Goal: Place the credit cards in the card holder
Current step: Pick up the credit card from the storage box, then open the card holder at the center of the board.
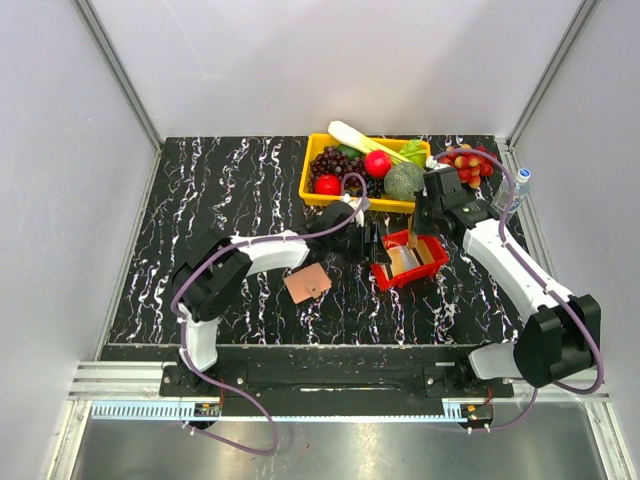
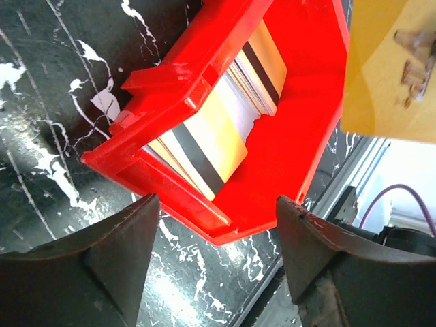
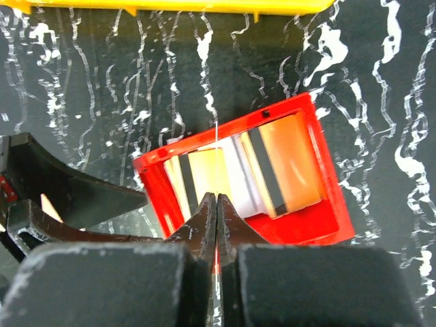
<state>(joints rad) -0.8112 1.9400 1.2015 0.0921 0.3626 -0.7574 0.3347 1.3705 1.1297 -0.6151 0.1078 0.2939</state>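
The thin tan-and-gold plastic credit cards (image 3: 272, 163) sit stacked in the small red plastic tray (image 3: 151, 178), straight below the right gripper (image 3: 216, 199), which is pinched tight on a thin tan card, while the left gripper (image 2: 216, 211) gapes empty just left, nearer the flat salmon-pink leather card holder (image 1: 307, 285).

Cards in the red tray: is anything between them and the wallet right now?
Yes. The left gripper, open, sits at the wallet side of the red tray, roughly on the line from the cards to the wallet. The tray's walls also ring the cards. Nothing else visible lies between.
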